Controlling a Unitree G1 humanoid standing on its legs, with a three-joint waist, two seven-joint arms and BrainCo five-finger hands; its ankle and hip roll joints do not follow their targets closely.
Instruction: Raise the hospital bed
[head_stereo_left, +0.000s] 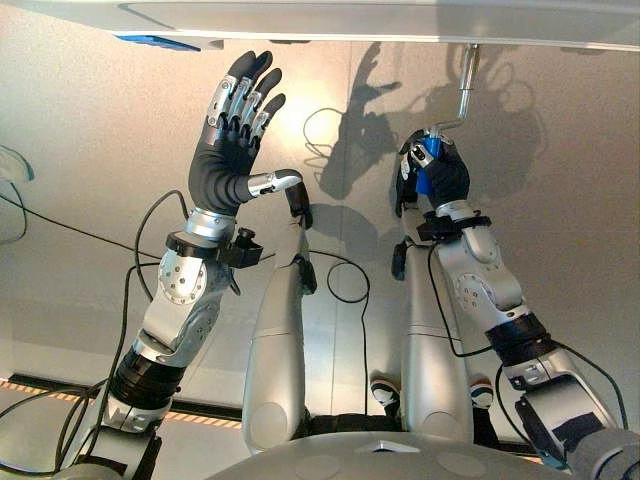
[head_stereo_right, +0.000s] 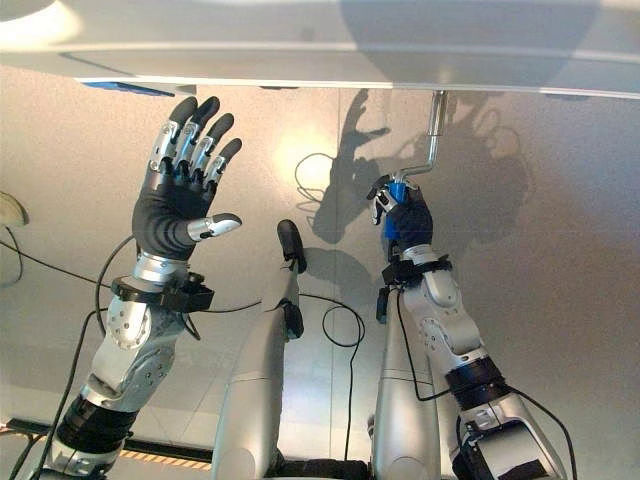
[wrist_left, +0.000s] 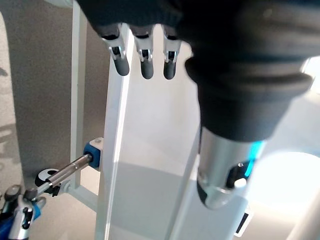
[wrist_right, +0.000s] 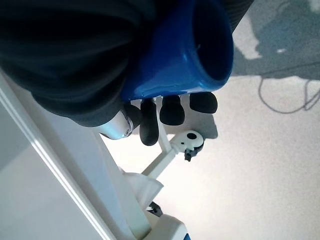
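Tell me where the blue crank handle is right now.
The blue crank handle sits on the robot's right side in the eye views, gripped in the right hand, at the end of the bent metal crank rod hanging from the bed frame's edge.

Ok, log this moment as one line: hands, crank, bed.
right hand: shut on crank handle | left hand: open, raised, holding nothing | crank: runs under bed edge

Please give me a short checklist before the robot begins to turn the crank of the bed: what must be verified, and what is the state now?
1. Right hand closed round the blue crank handle: ok.
2. Crank shaft runs up to the bed frame: ok.
3. Left hand open, apart from the crank: ok.
4. Floor beside the crank free of objects: no, a cable lies there.
5. Crank engaged inside the bed: cannot tell.
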